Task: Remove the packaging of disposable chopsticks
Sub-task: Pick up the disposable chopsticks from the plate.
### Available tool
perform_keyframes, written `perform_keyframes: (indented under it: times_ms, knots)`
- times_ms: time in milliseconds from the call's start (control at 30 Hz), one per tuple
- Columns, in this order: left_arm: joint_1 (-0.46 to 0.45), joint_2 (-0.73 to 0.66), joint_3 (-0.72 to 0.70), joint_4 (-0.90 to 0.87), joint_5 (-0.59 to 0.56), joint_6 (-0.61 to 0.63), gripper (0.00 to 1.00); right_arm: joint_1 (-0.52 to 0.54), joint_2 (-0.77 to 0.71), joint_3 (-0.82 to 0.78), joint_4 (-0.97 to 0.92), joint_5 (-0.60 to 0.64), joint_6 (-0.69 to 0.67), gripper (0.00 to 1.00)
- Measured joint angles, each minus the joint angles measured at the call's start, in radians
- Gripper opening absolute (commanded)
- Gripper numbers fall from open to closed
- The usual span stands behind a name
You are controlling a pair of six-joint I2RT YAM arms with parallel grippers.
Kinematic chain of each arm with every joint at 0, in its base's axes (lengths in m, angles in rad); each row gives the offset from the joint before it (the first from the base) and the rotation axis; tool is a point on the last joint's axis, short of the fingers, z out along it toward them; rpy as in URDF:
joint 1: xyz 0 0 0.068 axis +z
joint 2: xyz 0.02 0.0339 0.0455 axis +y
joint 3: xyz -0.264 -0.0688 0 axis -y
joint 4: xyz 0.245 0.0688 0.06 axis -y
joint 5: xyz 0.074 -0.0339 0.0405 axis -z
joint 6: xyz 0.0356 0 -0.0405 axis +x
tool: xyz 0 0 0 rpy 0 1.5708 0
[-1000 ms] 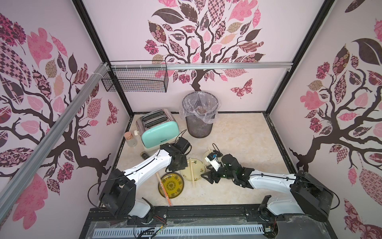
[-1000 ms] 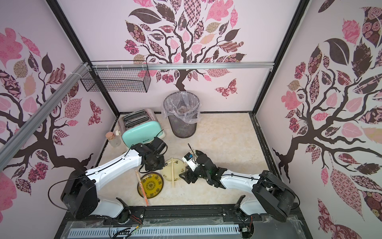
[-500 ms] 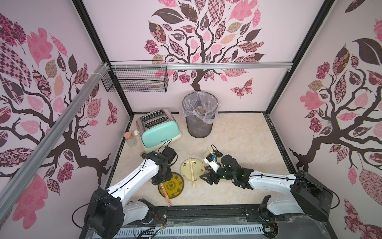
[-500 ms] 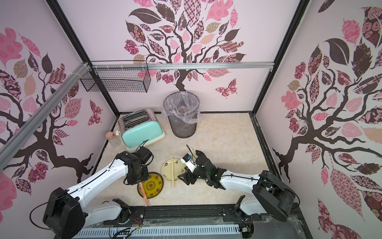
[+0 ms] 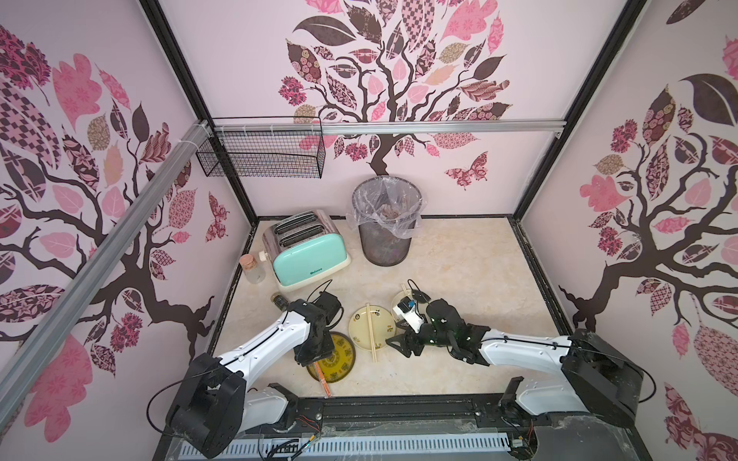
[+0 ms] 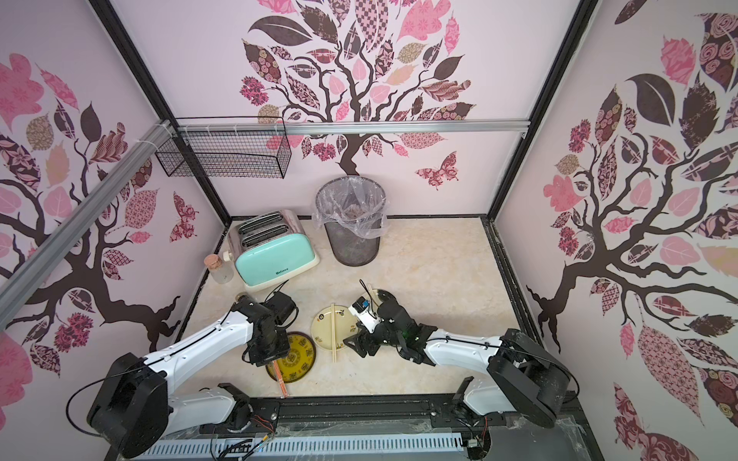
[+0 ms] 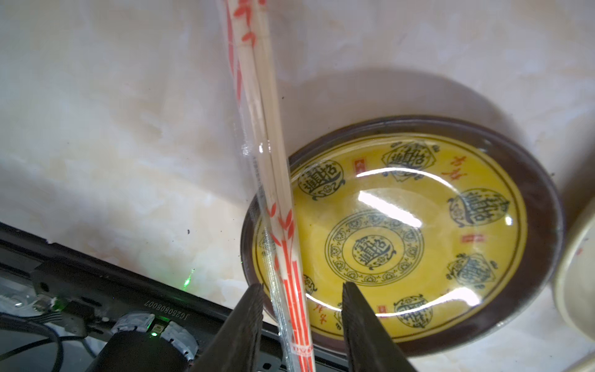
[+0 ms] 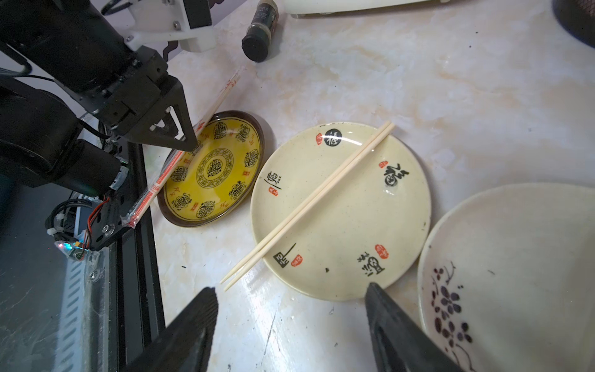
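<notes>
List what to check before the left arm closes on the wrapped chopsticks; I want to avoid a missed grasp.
1. Left end effector open: ok, jaws apart.
2. Red-printed sleeve between its jaws: ok in the left wrist view.
3. Jaws touching the sleeve: cannot tell.
4. Sleeve lying flat: not ok, it crosses the yellow plate rim.
5. Right end effector open and empty: ok.
6. Bare chopsticks clear of the grasp: ok, on the cream plate.

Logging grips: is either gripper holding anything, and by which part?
Nothing is held. The left gripper straddles the red-printed sleeve, jaws open; the right gripper is open and empty.
</notes>
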Motion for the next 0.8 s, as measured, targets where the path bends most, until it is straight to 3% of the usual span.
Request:
perform_keyframes:
  times_ms: [800]
  knots:
    - [-0.064, 0.058, -0.022, 0.074, 0.006, -0.031, 0.42, 0.007, 0.005, 0.000, -0.004, 0.009, -0.011, 0.76]
